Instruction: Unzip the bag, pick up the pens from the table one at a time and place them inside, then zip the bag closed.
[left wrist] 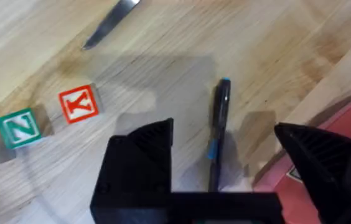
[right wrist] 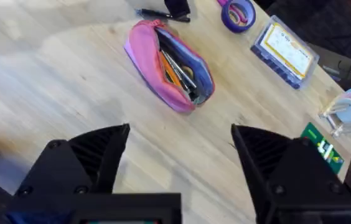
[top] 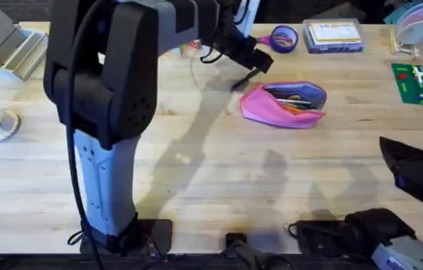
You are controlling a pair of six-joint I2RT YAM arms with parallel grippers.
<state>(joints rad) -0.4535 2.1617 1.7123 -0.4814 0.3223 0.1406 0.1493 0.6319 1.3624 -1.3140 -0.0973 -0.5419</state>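
While our left tool hangs with its fingers spread, a black pen lies on the table lengthwise between them, just beside the open pink bag.

The pink bag lies on its side on the light wooden surface. Its zipper is open, and the blue-grey inside shows. Some pens are tucked inside it. One black pen lies flat just beside the bag.
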